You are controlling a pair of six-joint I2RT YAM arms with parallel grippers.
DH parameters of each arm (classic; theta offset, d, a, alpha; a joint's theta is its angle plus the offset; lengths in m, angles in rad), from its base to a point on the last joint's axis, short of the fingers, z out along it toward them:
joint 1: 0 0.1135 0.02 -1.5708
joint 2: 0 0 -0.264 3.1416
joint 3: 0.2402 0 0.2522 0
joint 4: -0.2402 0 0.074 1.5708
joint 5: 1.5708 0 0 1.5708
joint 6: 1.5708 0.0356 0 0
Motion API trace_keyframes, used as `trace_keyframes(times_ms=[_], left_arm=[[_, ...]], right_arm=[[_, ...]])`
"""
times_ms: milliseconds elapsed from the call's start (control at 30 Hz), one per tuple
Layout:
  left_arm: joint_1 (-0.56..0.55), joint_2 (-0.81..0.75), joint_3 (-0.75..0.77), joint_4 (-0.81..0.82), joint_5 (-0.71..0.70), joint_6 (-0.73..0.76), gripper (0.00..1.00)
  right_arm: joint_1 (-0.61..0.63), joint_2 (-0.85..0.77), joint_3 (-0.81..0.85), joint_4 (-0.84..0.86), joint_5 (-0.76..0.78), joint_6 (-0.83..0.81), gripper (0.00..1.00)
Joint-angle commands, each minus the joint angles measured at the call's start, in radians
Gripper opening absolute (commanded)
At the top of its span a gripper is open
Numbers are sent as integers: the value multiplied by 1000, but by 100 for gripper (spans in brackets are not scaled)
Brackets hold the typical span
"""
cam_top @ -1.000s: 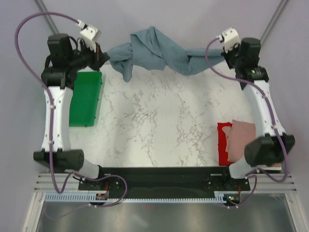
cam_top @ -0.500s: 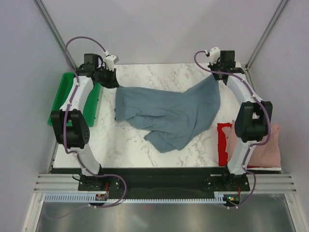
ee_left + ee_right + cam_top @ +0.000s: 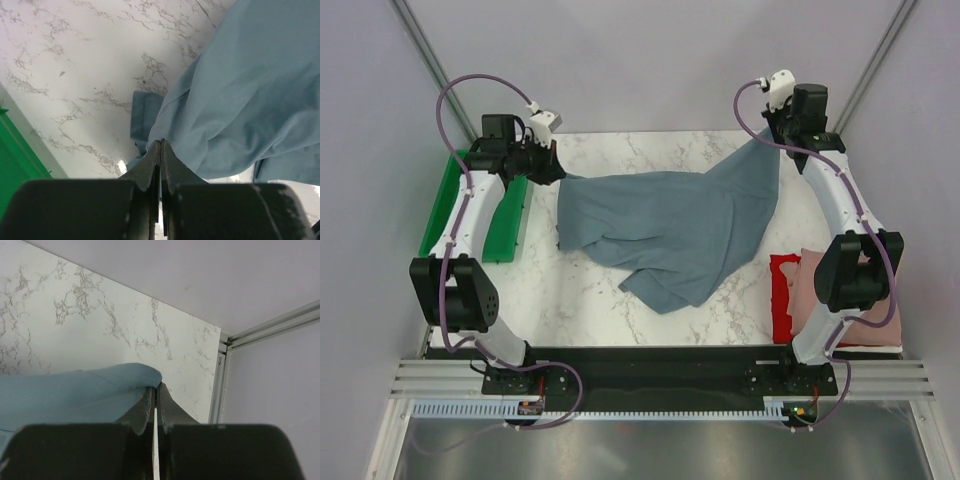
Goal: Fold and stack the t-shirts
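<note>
The large slate blue-grey t-shirt (image 3: 670, 225) hangs stretched between my two grippers over the far half of the marble table, its lower part crumpled on the top. My left gripper (image 3: 552, 172) is shut on the shirt's left edge (image 3: 165, 135). My right gripper (image 3: 767, 135) is shut on its right corner (image 3: 145, 376), held higher near the back right. The dusty pink t-shirt (image 3: 810, 290) lies folded on the bright red t-shirt (image 3: 783, 298) at the table's near right, partly hidden by my right arm.
A green plastic tray (image 3: 500, 215) stands at the table's left edge, also in the left wrist view (image 3: 15, 160). Frame posts (image 3: 270, 322) rise at the back corners. Bare marble (image 3: 580, 300) shows in front of the shirt.
From bunched high in the air, the blue-grey shirt has come down and spread out over the table. In the last half second both grippers moved slightly outward and back, stretching it wider.
</note>
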Motion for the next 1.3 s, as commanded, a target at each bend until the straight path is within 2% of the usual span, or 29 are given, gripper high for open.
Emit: trace_keyframes(times_ms=[0,133,233,300,533,667,800,967,1000,1067,1100,1167,1200,1267], left_arm=[[-1,2,46,46,-19,-14,2],[5,70,191,48,-83,-22,2],[9,139,367,72,-127,-65,2],[48,192,444,109,-139,-98,2],[67,334,851,253,-139,-129,2],[67,294,902,336,-114,-132,2],[75,182,839,364,-90,-125,2],[78,-6,628,365,-61,-59,2],[78,-89,588,326,-38,-33,2],[78,-189,424,290,-19,37,2],[78,-294,278,270,-18,65,2],[76,-420,119,259,-27,113,2],[78,-544,-32,237,-30,131,2],[78,-649,-162,197,-18,174,2]], right_arm=[[-4,-7,27,39,21,24,0],[-4,29,131,39,49,4,0],[-18,79,240,47,83,0,0],[-25,133,343,65,110,24,0],[-71,294,758,105,135,-3,0],[-73,207,728,211,132,-31,0],[-76,66,613,258,118,-60,0],[-76,-176,353,249,94,-138,0],[-76,-215,308,223,71,-163,0],[-76,-343,162,171,19,-192,0],[-76,-389,112,110,-35,-215,0],[-76,-513,-28,35,-104,-226,0],[-74,-551,-65,-63,-144,-238,0],[-73,-650,-160,-163,-236,-263,0]])
